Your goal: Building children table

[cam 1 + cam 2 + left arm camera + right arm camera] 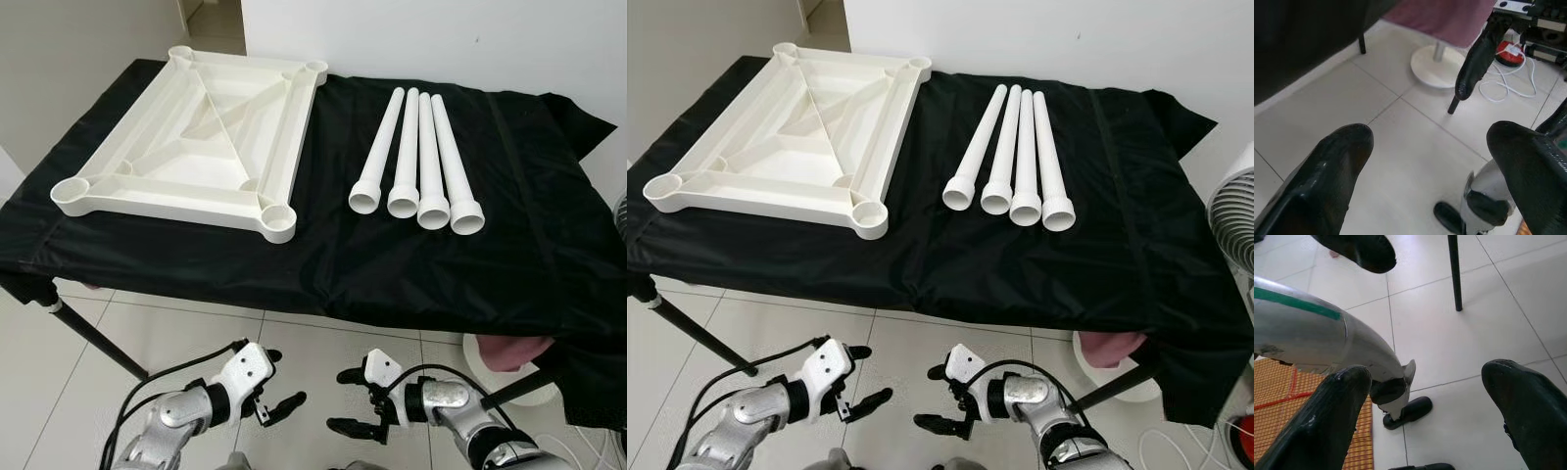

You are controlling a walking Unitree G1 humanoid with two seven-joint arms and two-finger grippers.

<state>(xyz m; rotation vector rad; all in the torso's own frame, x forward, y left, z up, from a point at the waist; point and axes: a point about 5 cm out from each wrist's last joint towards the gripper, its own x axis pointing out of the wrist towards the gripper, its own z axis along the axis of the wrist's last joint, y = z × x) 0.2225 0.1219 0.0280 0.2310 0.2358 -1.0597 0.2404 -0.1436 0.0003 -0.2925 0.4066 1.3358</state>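
Observation:
A white plastic tabletop [196, 137] lies upside down on the left of the black-draped work table [323, 255], with a round leg socket at each corner. Several white tube legs [416, 162] lie side by side to its right, wide ends toward me. Both arms hang low in front of the table, over the tiled floor. My left gripper [274, 384] is open with nothing in it; my right gripper [350, 401] is open too, facing the left one. The wrist views show each pair of black fingers spread over bare tiles.
The table's black legs [93, 338] angle down to the white tiled floor. A white round stand base with a pink cloth [505, 354] sits under the table's right side. A fan [1234, 220] stands at the right edge. A woven orange mat [1281, 406] lies on the floor.

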